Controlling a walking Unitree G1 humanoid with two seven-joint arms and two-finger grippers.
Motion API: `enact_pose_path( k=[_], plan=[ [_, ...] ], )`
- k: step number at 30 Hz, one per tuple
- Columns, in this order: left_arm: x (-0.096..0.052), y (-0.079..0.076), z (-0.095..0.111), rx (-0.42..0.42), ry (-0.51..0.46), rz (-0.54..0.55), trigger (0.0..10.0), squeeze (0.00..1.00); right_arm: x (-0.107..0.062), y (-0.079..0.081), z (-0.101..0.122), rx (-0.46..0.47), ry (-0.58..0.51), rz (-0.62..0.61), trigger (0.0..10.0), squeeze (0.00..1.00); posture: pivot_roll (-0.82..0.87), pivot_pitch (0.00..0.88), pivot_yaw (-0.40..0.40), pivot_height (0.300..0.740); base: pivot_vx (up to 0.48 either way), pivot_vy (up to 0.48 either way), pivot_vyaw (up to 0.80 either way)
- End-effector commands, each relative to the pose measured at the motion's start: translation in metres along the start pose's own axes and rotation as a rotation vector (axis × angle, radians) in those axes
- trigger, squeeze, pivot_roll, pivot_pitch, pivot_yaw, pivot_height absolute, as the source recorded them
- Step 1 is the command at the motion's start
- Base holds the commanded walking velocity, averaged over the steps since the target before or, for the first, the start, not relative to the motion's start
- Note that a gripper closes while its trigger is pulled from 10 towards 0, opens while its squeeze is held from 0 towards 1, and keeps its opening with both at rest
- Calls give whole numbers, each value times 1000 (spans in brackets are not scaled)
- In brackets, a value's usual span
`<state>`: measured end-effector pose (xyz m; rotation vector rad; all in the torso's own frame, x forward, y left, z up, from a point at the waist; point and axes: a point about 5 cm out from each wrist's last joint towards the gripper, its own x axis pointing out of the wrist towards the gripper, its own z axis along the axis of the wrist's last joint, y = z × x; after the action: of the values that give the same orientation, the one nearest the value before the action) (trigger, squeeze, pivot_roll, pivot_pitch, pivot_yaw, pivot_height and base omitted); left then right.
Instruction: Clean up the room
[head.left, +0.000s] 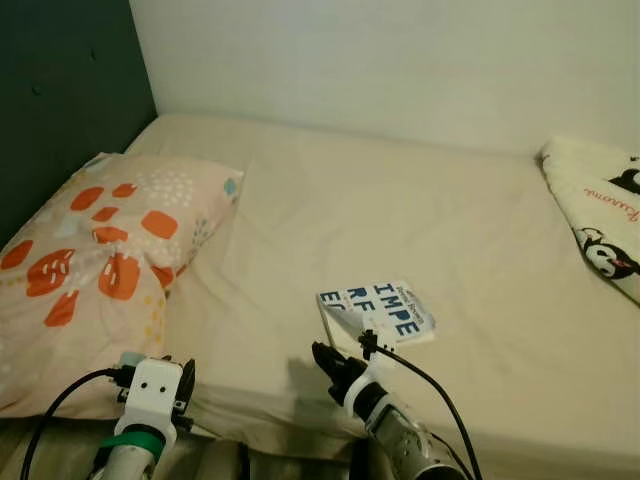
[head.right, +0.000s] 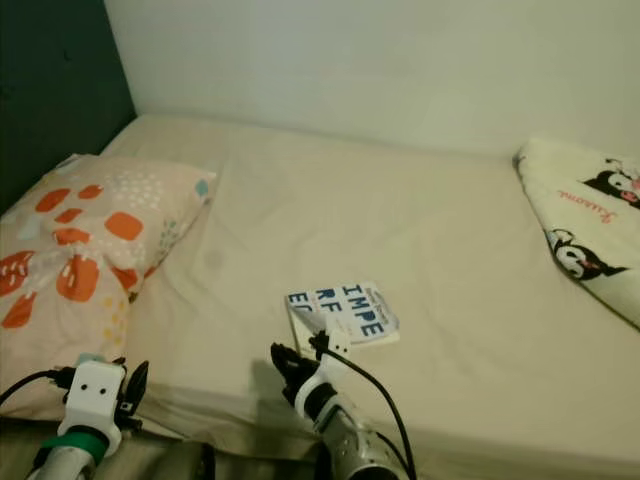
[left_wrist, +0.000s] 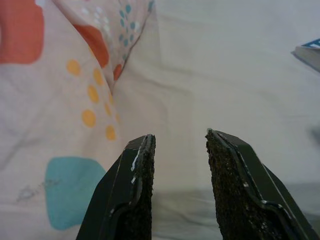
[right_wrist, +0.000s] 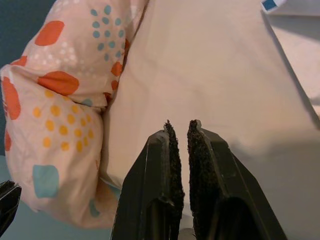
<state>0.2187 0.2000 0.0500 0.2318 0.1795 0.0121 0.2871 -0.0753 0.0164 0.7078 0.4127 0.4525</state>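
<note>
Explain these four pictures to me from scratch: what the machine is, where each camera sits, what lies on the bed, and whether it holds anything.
This is a humanoid robot standing at the edge of a bed, set to clean up the room. The two wide pictures come from a pair of cameras on its head, looking down at the same scene. The two close pictures come from cameras on its wrists, each looking along that arm's two black fingers.

On the beige sheet lie a flowered pillow on the robot's left, a white book with blue letters near the front edge, and a folded cartoon-print blanket on the far right.

The left gripper points at the sheet beside the pillow, fingers apart. The right gripper sits just short of the book, fingers nearly together. Neither holds anything.
</note>
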Motion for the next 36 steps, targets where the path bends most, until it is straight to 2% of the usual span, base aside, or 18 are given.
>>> enact_pose_path(
  k=[1, 6, 8, 9, 12, 15, 17, 19, 22, 32, 36],
  plan=[
    [-3, -3, -6, -9, 21, -3, 10000, 0, 1, 1, -2, 17, -1, -3, 10000, 0, 136, 0, -14, 611, 0, 0, 0],
    [-7, -4, -9, -9, 26, 1, 10000, 0, 2, 1, 2, 15, -8, -3, 10000, 0, 135, 0, -20, 611, 0, 0, 0],
    [-11, -5, -15, 26, 37, -6, 10000, 0, 3, 1, 7, 47, -30, -3, 10000, 0, 135, 5, -23, 611, 0, 0, 0],
    [-15, -5, -19, 43, 49, -13, 10000, 0, 4, 0, 11, 82, -52, -8, 10000, 1000, 136, 15, -27, 611, 0, 0, 0],
    [-20, -6, -24, 58, 62, -18, 10000, 0, 5, -2, 18, 139, -89, -18, 10000, 1000, 137, 16, -28, 611, 0, 0, 0],
    [-27, -7, -26, 96, 61, -36, 10000, 0, 6, -11, 32, 253, -166, -82, 10000, 1000, 148, 48, -33, 611, 0, 0, 0],
    [-28, -7, -26, 103, 60, -41, 10000, 0, 6, -12, 35, 273, -180, -92, 10000, 1000, 148, 48, -33, 611, 0, 0, 0],
    [-30, -8, -22, 138, 33, -74, 10000, 0, 8, -16, 46, 339, -226, -122, 10000, 1000, 159, 86, -23, 611, 0, 0, 0],
    [-33, -7, -17, 157, 4, -94, 10000, 0, 9, -20, 57, 365, -261, -160, 10000, 1000, 163, 104, -14, 611, 0, 0, 0],
    [-39, -4, -9, 176, -27, -119, 10000, 0, 10, -26, 78, 352, -316, -251, 10000, 1000, 187, 161, 2, 611, 0, 0, 0],
    [-44, -5, 0, 212, -63, -191, 10000, 0, 7, -33, 89, 338, -357, -325, 10000, 1000, 209, 201, 8, 611, 0, 0, 0]
  ],
)
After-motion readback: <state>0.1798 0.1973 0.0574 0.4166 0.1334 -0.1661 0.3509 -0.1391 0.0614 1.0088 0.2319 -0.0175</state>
